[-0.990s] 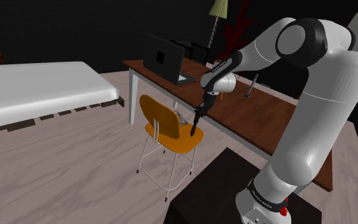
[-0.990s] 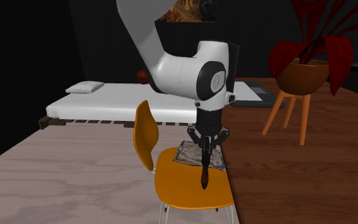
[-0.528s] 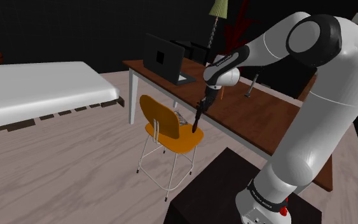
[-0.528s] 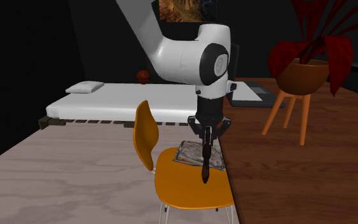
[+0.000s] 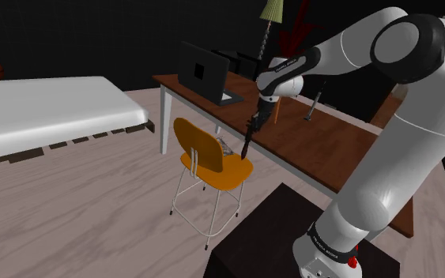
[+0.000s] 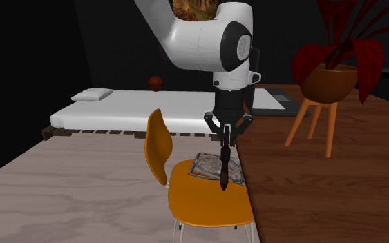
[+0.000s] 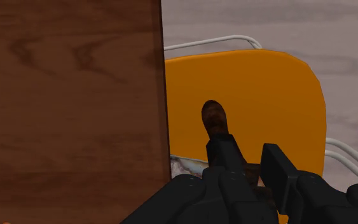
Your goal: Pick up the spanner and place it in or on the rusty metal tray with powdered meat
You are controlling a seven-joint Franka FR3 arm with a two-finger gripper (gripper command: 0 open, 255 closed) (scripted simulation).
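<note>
While the gripper (image 6: 224,140) clamps its top, spanner (image 6: 223,169) hangs straight below (dark, rusty-looking), over orange chair (image 6: 198,202).

On the wrist view I get just the rounded end of the spanner (image 7: 214,118). The rest of its shaft is buried between the fingers of the gripper (image 7: 248,159) clasping it. The tray (image 7: 185,167) is a pale sliver against the table (image 7: 69,102) edge, the rest behind the gripper. On the second exterior view the spanner hangs across the tray, and its contents are too small for me to tell. There the arm (image 6: 200,41) is cut off at twelve o'clock and the chair (image 6: 206,203) legs at six. On the shoulder view the chair back hides most of the tray, with a grey scrap showing at the back's three o'clock.
</note>
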